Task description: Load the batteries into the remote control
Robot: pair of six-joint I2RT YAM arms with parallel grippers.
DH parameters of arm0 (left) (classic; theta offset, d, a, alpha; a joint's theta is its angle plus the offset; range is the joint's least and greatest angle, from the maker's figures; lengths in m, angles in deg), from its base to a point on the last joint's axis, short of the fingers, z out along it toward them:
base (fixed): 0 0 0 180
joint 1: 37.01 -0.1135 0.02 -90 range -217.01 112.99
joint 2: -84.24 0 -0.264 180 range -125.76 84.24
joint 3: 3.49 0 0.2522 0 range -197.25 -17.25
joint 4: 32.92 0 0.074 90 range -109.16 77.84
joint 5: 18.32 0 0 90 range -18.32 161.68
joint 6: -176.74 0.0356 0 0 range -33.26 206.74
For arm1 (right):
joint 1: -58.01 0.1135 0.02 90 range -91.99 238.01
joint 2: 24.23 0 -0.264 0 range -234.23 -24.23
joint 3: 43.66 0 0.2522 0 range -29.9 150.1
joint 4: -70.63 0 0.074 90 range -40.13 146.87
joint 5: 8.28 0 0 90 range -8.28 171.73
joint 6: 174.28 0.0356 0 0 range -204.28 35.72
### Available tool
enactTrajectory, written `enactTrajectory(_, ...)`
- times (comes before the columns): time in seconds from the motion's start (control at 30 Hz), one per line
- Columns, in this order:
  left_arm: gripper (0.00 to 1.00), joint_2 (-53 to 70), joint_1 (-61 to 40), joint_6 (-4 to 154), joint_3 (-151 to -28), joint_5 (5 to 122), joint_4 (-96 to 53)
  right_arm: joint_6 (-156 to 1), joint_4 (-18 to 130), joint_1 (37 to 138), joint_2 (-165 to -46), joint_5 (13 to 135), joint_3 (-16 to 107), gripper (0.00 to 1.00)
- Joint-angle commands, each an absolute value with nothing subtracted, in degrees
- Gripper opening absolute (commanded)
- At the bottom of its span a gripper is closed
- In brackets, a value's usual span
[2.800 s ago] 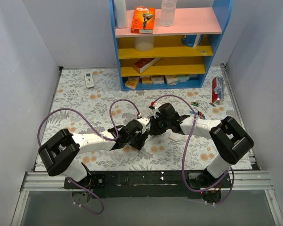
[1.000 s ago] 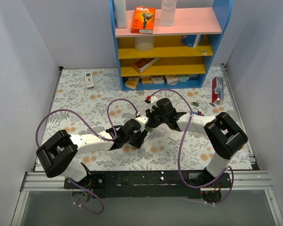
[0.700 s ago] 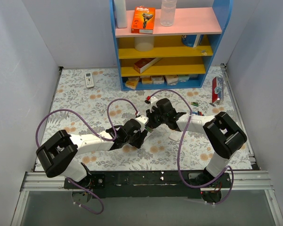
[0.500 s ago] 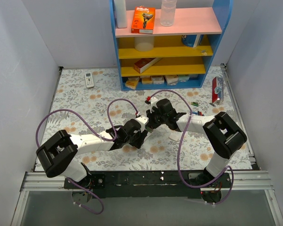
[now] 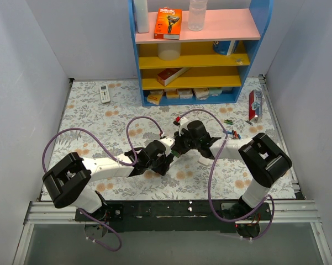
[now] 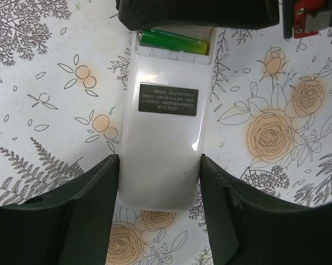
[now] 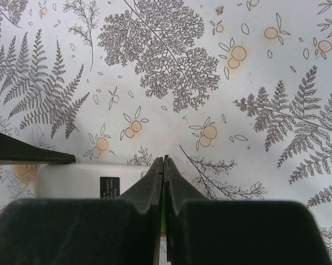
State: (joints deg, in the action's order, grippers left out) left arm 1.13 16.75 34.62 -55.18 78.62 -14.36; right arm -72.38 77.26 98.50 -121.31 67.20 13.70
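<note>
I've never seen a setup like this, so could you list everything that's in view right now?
remote control: one, white, mid-table, back upward, battery recess open
green battery: one, lying in that recess
loose batteries: a few, mixed colours, on the cloth at right
second remote: one, white, far left of the table
shelf unit: one, blue with pink and yellow boards, at the back
razor box: one, orange, top shelf
clear bottle: one, top shelf
red packet: one, right table edge
floral cloth: one, white, covering the table
left arm: white and black, jaws against both sides of the remote control
right arm: white and black, jaws shut, tips over the recess
</note>
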Motion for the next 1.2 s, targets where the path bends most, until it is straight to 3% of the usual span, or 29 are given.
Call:
enactTrajectory(0.0,0.40,3.03,16.34,34.01,-55.83,81.44,-15.12,-72.50,78.14,98.79,-119.68,65.55,9.31,0.06)
enactTrajectory(0.37,0.40,2.68,16.25,33.04,-56.62,81.88,-14.24,-77.33,82.18,101.69,-118.27,73.37,1.31,0.06)
enactTrajectory(0.7,0.40,3.03,16.16,33.39,-56.36,81.44,-14.15,-74.35,77.18,101.96,-113.80,79.00,4.11,0.07)
enactTrajectory(0.8,0.43,3.12,16.16,33.13,-56.45,82.14,-14.33,-73.12,72.88,101.96,-110.02,80.32,6.31,0.16)
enactTrajectory(0.93,0.52,3.30,16.16,32.77,-56.53,83.10,-14.41,-72.06,67.78,101.96,-104.49,81.55,7.81,0.41)
enactTrajectory(1.17,0.80,6.28,16.16,32.16,-55.83,84.07,-14.77,-67.67,59.17,99.94,-97.37,87.34,6.49,0.58)
